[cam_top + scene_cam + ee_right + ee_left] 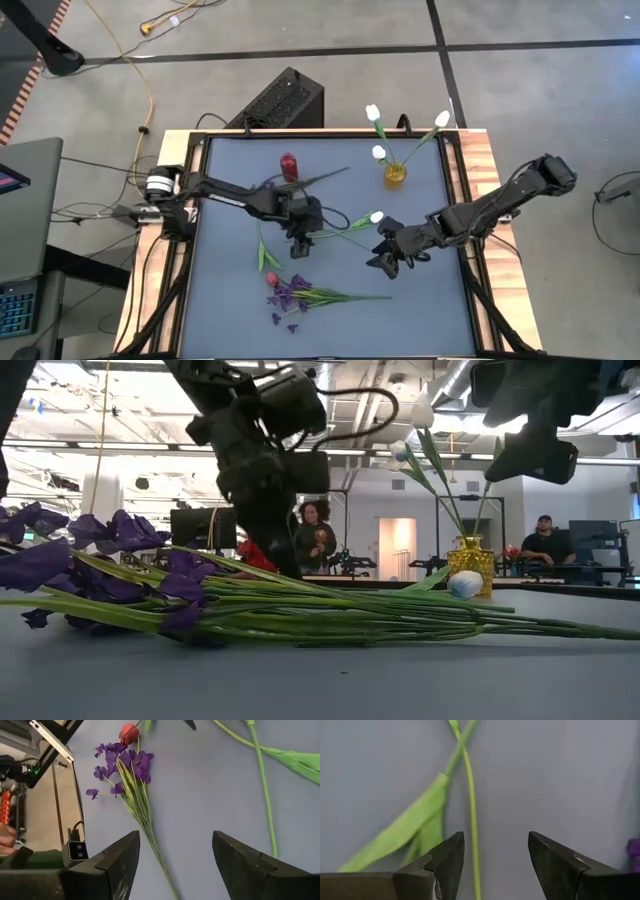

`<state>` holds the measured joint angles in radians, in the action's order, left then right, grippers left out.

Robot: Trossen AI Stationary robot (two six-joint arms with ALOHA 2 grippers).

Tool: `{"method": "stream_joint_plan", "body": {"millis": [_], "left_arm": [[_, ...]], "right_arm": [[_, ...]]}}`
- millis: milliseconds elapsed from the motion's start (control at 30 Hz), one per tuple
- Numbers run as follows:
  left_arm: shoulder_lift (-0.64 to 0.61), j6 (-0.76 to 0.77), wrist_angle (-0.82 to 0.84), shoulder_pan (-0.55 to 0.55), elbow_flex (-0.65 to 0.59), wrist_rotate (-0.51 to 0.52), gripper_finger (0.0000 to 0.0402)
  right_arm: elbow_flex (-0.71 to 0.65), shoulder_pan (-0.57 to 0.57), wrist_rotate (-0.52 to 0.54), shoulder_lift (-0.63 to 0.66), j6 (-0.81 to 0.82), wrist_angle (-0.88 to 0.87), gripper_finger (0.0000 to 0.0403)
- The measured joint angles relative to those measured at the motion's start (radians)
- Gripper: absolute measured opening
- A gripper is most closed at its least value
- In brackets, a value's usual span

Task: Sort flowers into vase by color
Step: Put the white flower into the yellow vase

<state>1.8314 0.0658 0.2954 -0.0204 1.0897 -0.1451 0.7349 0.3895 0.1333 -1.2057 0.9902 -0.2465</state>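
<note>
mostly grey mat (230, 170), wood-edged table (480, 165); ppl bkgd (316, 535).

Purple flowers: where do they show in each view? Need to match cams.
High view: purple flowers at the table's near edge, left of centre.
Low view: left foreground, stems running right.
Left wrist view: only a purple sliver at the right edge.
Right wrist view: upper left.
Shared landmark: red bud beside them.
</note>
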Motion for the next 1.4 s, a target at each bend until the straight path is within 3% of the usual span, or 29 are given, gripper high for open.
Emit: {"method": "stream_joint_plan", "body": {"millis": [367,700,933,1000,1167,1400], "left_arm": [[0.054,-0.001,-0.063,0.049,0.000,0.194,0.0201],[0.122,0.004,-0.049,0.049,0.007,0.141,0.0087],[0.091,-0.001,-0.032,0.053,0.003,0.169,0.0010],[0.078,0.005,-0.024,0.049,0.001,0.164,0.0005],[0.038,0.060,0.029,0.032,-0.003,0.069,0.0001],[-0.015,0.204,0.070,-0.021,-0.005,-0.264,0.0000]], "right_arm": [[0.000,0.011,-0.003,0.000,-0.007,-0.004,0.0276],[0.000,0.011,-0.007,0.000,-0.014,-0.001,0.0276],[0.000,0.010,-0.008,0.000,-0.020,0.002,0.0276],[0.000,0.009,-0.008,0.000,-0.022,0.001,0.0276],[0.000,0.009,-0.008,0.000,-0.023,0.002,0.0276],[0.000,0.009,-0.008,0.000,-0.022,0.019,0.0276]]}}
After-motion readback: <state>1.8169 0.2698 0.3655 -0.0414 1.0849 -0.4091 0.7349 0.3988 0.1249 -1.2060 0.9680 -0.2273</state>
